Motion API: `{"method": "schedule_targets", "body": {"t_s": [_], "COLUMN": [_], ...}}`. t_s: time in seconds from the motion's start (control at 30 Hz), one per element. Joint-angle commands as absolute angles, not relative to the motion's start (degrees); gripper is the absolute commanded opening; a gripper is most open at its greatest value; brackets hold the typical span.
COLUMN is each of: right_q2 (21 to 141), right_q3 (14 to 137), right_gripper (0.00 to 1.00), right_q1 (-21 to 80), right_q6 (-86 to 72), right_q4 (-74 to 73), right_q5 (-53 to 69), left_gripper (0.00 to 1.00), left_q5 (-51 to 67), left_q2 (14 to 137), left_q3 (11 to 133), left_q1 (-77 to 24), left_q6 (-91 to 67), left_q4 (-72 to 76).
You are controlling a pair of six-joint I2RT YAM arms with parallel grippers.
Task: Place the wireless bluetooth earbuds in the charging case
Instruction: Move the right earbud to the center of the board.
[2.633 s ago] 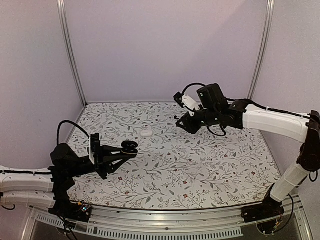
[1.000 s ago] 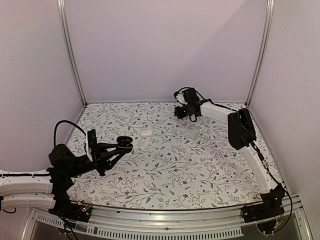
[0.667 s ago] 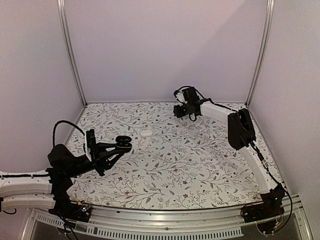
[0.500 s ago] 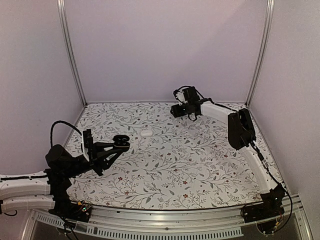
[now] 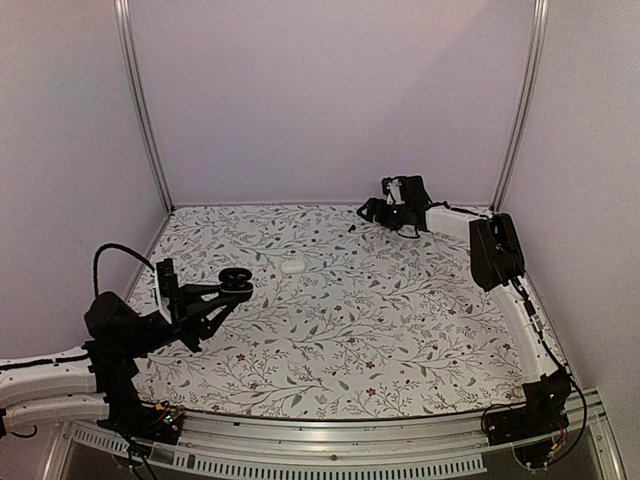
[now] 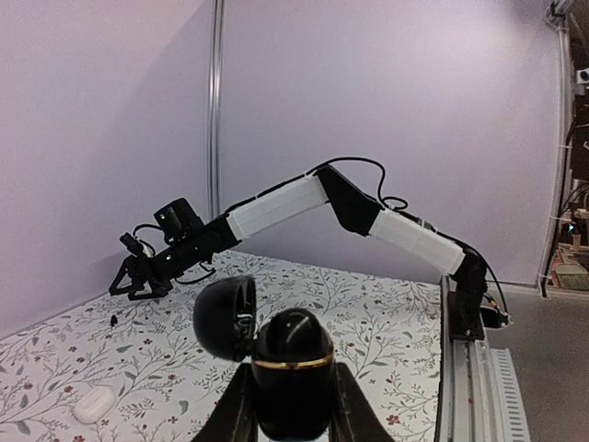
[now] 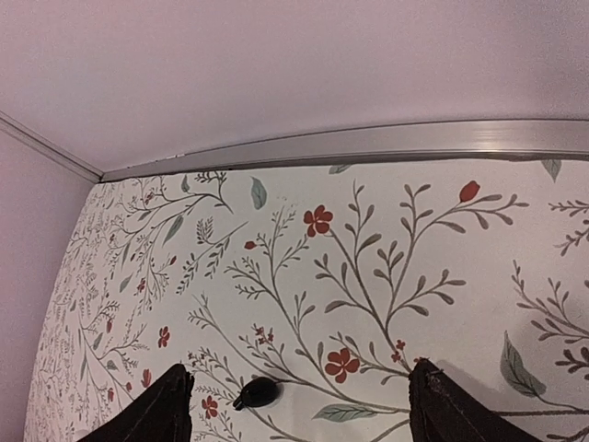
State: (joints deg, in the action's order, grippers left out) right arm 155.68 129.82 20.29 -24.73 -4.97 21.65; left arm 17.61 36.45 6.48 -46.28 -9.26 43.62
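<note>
My left gripper [image 5: 232, 284] is shut on the black charging case [image 6: 293, 364] and holds it above the table's left side. The case's lid [image 6: 225, 318] is swung open to the back. One tiny dark earbud [image 7: 257, 393] lies on the floral table near the back wall, also seen as a speck in the top view, earbud [image 5: 352, 230]. My right gripper [image 7: 299, 410] is open just above the table, its fingers [image 7: 170, 410] wide apart on either side of the earbud without touching it. From above, the right gripper [image 5: 372, 211] sits at the far back.
A small white pebble-shaped case [image 5: 292, 265] lies on the table between the two grippers, also in the left wrist view [image 6: 95, 403]. The back wall's metal rail [image 7: 368, 143] runs close behind the right gripper. The right arm [image 5: 500, 255] stretches along the right side.
The right gripper's jaws have spread wider and the arm has shifted toward the back wall. The left arm has drawn back left a little with the case.
</note>
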Motion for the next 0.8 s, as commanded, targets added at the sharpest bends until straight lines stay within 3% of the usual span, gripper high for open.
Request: {"method": "schedule_targets", "body": {"t_s": [0.0,0.47,0.77], "right_q2": [158.5,164.46,165.14], "right_q3": [130.66,137.93,139.07], "right_gripper": [0.8,0.75,0.65], "right_q1": [21.17,22.43,23.1], "right_q6": [-29.81,-33.14,-30.77], "right_q4": [-0.52,-2.37,-5.27], "right_q5": [28.24,33.38,37.14], "left_gripper": [0.0,0.0,0.0], "left_q5": [17.09,16.17,15.78], "left_q2": [35.62,33.43,30.5], "left_q3": [5.6,5.49,5.19], "left_q1": [-45.48,-45.46,-45.46], "left_q6": [-9.1,-9.57,-10.54], "left_q4": [42.84,41.15,39.33]}}
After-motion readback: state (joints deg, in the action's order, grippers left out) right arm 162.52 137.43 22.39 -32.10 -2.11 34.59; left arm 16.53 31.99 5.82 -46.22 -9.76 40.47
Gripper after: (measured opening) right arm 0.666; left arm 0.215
